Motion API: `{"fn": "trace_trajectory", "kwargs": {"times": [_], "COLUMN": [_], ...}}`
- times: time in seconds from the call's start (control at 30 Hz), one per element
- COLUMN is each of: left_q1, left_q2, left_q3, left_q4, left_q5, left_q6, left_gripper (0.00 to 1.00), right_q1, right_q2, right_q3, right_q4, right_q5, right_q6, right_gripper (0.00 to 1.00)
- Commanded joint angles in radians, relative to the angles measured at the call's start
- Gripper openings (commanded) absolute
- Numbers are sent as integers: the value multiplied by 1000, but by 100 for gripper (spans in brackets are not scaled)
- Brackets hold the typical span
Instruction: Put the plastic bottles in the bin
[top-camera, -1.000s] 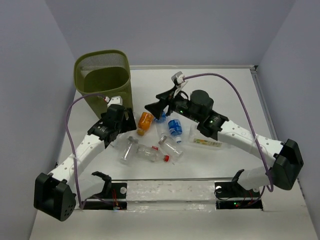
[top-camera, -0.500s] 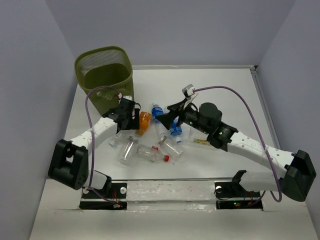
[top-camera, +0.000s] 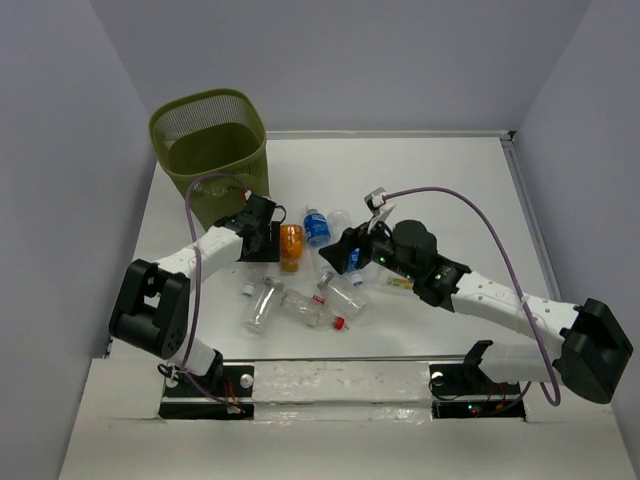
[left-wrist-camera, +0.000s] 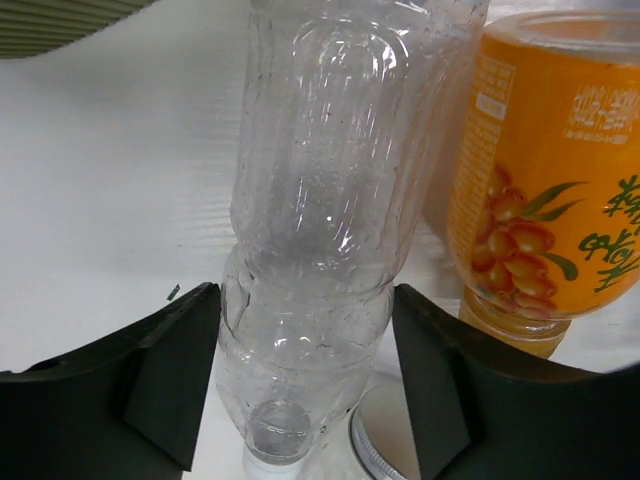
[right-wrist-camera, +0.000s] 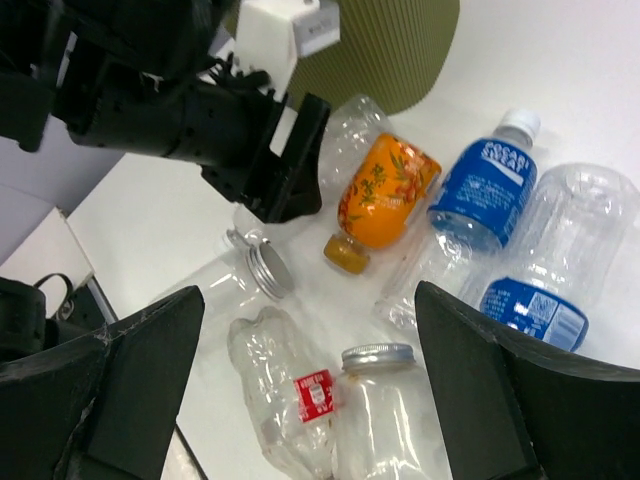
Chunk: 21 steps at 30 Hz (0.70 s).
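Since second ago: left jaws closing from wide on both sides of clear bottle (left-wrist-camera: 310, 250), low near neck; judged a grip for lift to bin (top-camera: 156, 128). Right jaws wide, empty, above mid-worktop scatter, likely scouting next pick. Clear bottle ribbed, empty, lying on worktop (top-camera: 440, 180), just beside orange bottle (left-wrist-camera: 530, 180); blue bottles (right-wrist-camera: 485, 190) near. Bin far-left, just behind left arm (top-camera: 205, 248).

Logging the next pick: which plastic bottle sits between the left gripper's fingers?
The clear unlabelled plastic bottle; the orange-labelled bottle beside it lies outside the black fingers.
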Motion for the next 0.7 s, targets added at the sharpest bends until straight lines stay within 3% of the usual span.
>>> {"fn": "trace_trajectory", "kwargs": {"times": [0.0,0.03,0.2,0.3,0.37,0.67], "left_q1": [0,0,0,0,0,-2], "left_q2": [-49,-62,-171,-272,-351,-547], "left_q3": [-3,-3,20,55,86,289], "left_q4": [-25,-21,-4,2,18,145], "left_q5": [12,7,6,47,108,204], "left_q6": [-2,-5,-15,-16,-6,-32], "left_gripper": [67,61,60,60,59,59], "right_q1": [5,5,5,5,5,163], "right_q2": [-35,-33,2,48,82,134], "right_q3": [-33,-39,-35,-16,17,88], "right_q4": [29,21,-68,-114,-160,-220], "right_q5": [48,60,70,-46,-105,-164], "right_q6": [30,34,37,9,-14,-100], "right_gripper": [91,91,87,77,76,73]}}
